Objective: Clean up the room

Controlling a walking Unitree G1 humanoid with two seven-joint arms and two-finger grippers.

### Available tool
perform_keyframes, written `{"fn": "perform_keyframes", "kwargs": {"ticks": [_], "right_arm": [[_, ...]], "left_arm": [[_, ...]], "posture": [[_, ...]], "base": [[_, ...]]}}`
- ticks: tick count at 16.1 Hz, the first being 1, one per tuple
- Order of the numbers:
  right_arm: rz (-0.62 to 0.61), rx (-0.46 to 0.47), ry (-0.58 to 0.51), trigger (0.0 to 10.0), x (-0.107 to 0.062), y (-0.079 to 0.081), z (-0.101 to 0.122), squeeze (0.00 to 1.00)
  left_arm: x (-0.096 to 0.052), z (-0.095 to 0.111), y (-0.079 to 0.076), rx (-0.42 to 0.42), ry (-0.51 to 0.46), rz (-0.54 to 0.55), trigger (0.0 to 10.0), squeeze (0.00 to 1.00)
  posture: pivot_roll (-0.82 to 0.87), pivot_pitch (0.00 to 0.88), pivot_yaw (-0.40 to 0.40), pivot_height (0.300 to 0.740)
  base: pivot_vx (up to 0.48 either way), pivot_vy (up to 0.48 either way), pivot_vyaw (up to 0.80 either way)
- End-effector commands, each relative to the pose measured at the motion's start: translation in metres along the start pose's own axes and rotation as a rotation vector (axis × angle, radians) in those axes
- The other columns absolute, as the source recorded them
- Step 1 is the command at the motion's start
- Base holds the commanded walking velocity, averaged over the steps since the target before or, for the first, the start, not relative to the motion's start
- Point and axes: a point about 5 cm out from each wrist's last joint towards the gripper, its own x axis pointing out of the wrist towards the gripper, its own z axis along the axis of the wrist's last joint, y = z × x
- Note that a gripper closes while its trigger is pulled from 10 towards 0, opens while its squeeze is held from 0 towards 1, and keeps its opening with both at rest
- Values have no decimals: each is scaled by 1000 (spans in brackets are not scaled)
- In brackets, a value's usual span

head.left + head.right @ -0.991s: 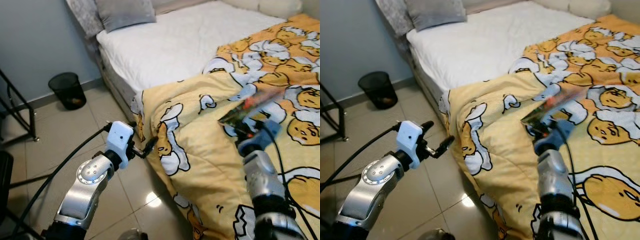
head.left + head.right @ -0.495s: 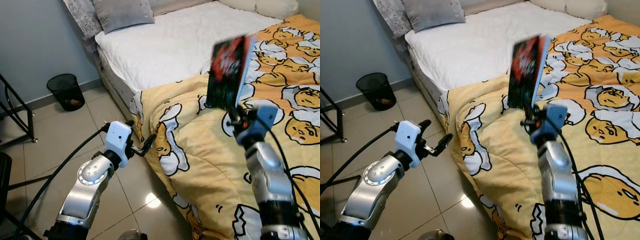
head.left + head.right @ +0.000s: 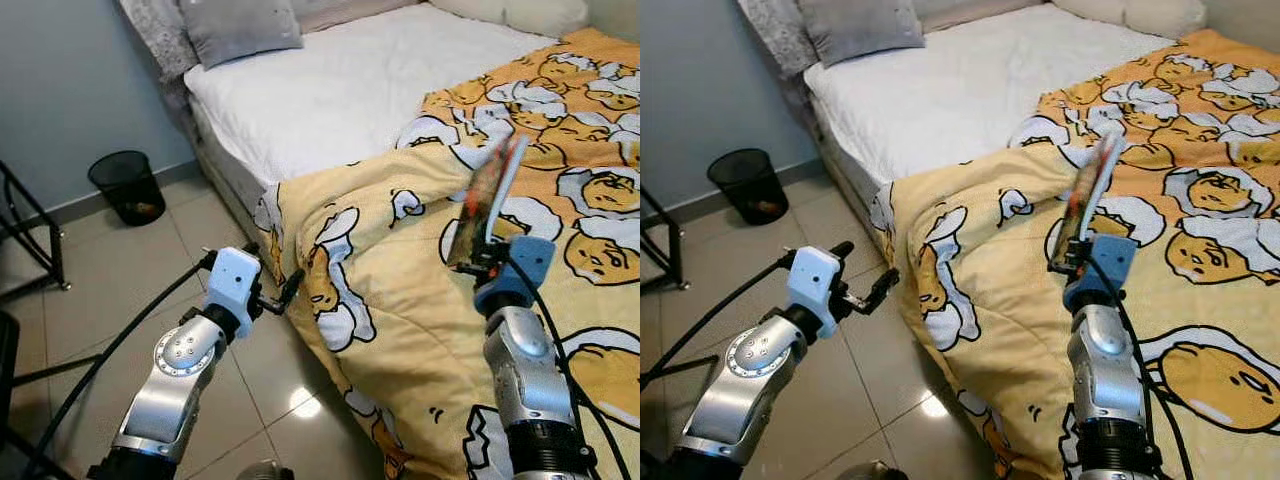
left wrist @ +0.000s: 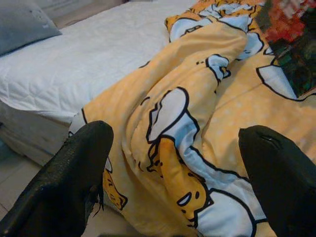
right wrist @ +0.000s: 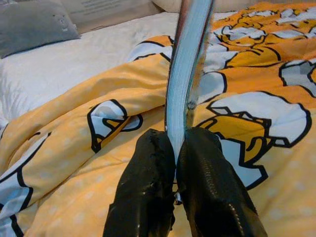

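R gripper (image 5: 175,163): fingers pressed together on the lower edge of a book; pinch sits at the bottom of the cover, wrist below it, over the duvet.
Book (image 3: 487,200): thin, dark red cover, pale page edge facing the wrist cam; held clear of the bed, above R gripper; long axis runs up and away from the fingers, tilted a bit toward the robot's right; no contact w/ duvet.
L gripper (image 4: 173,163): fingers spread wide, nothing between them; hangs over the floor just beside the bed's near corner, aimed at the duvet fold; well apart from the book.
Duvet (image 3: 400,300): yellow w/ cartoon print; bunched at the corner, draping toward the floor tiles.
Bed (image 3: 340,90): white sheet bare on the far half; grey pillow (image 3: 240,25) at the head.
Bin (image 3: 127,185): black mesh, by the wall, on the L side.
Nearer arm: R, already holding; judged next: carry the book off the bed; destination unclear.
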Motion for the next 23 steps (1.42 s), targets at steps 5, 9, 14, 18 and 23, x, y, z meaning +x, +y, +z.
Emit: {"fn": "perform_keyframes", "kwargs": {"ticks": [5,9,14,18,23], "right_arm": [[37,-203,34,10000,14,-10,31,0],[45,-269,57,10000,22,-7,44,0],[102,-252,76,10000,29,6,43,0],[329,-80,-36,10000,25,18,66,0],[655,96,-158,10000,5,25,99,0]], "left_arm": [[3,1,0,27,0,-13,10000,0],[3,4,-9,25,11,-136,10000,0],[2,5,-9,43,49,-323,10000,0],[13,21,14,-258,-90,-211,10000,510],[32,34,32,-584,-193,-353,10000,1000]], "posture": [[-62,0,83,740],[-56,0,73,740],[-27,0,52,740],[-38,0,68,740],[-54,0,75,740]], "base": [[0,0,0],[0,0,0],[0,0,0],[0,0,0],[0,0,0]]}}
